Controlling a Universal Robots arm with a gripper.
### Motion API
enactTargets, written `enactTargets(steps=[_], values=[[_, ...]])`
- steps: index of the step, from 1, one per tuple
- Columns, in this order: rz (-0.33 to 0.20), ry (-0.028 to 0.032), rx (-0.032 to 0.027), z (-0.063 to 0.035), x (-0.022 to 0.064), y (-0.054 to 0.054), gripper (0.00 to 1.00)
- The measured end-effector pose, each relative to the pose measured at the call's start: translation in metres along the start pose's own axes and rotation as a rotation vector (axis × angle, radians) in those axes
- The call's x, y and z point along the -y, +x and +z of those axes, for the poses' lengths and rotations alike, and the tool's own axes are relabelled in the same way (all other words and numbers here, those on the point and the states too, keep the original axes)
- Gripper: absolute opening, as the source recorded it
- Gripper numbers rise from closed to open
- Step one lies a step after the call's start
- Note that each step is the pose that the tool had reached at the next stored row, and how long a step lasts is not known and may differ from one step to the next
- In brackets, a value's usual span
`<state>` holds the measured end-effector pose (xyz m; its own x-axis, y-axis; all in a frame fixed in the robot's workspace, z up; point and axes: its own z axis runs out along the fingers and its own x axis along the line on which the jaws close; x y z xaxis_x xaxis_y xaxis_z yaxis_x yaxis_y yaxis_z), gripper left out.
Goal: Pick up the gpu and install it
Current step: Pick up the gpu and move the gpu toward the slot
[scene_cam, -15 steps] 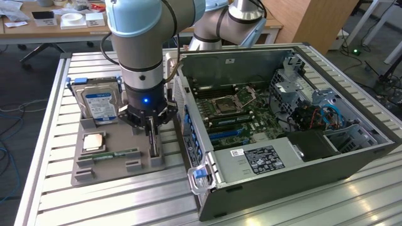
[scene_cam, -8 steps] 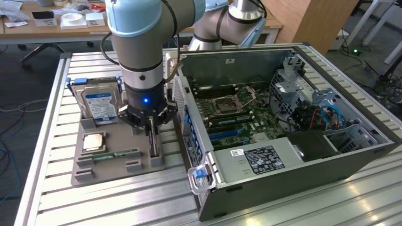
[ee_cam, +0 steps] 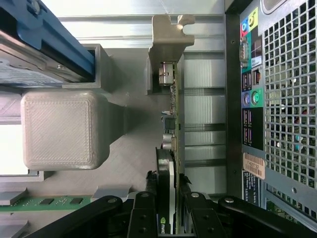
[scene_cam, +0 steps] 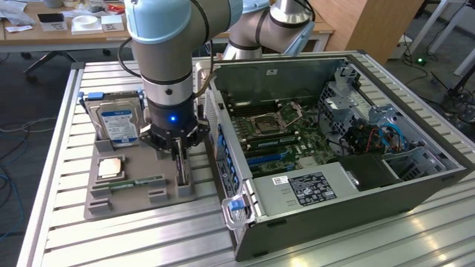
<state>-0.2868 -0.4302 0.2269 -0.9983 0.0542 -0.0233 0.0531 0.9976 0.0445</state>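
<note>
Currently: gpu (ee_cam: 174, 114), standing on edge in grey holder (scene_cam: 104, 207) beside the computer case (scene_cam: 312, 222). My gripper (ee_cam: 168, 201): jaws apparently pinching its top edge. Risk: an off-centre hold lets the card tilt and snag the holder's slots if lifted.

Thin gpu (ee_cam: 176, 119) upright on edge
</note>
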Motion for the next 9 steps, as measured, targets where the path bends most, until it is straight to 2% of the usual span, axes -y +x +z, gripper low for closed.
enactTargets(steps=[7, 8, 9], values=[[0.000, -0.0002, 0.0003, -0.0022, -0.0001, 0.000, 0.27], [0.000, 0.0000, 0.0000, -0.0040, -0.0002, 0.000, 0.27], [0.000, -0.0007, 0.0001, -0.0149, -0.0007, 0.000, 0.27]])
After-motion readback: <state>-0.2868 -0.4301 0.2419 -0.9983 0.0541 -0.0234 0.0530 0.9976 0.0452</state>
